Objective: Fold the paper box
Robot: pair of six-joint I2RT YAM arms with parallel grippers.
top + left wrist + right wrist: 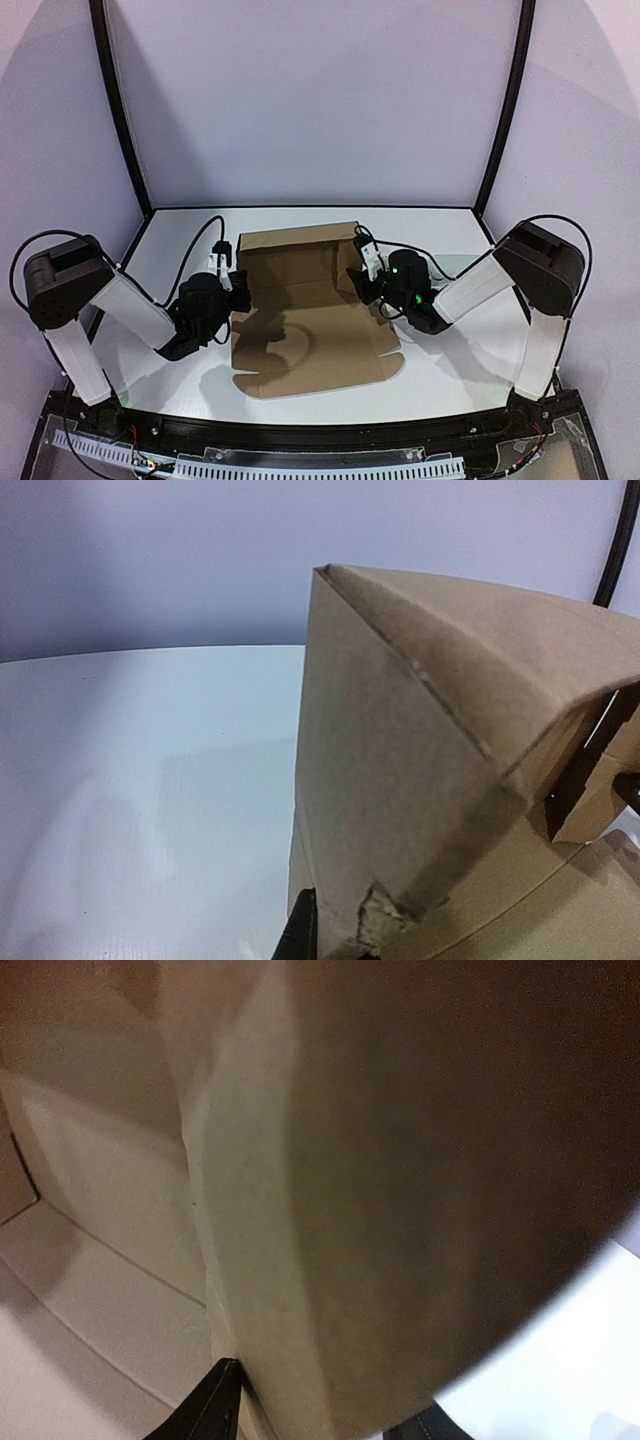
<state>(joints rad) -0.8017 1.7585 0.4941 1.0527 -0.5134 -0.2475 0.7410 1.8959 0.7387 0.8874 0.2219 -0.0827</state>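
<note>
The paper box (310, 340), plain brown cardboard, lies in the middle of the table with its back wall and both side flaps raised and its front panel flat. At the box's left side is my left gripper (238, 290). In the left wrist view it (335, 942) is shut on the lower edge of the box's (400, 780) left wall, beside a small torn patch. My right gripper (362, 278) is at the box's right side. The right wrist view has its jaws (320, 1415) closed on either side of the box's (350, 1210) thick folded right wall.
The white table (450, 370) runs out on both sides of the box. Black frame posts (505, 110) rise at the back corners against a pale backdrop. Both arms' cables loop near the box's back corners.
</note>
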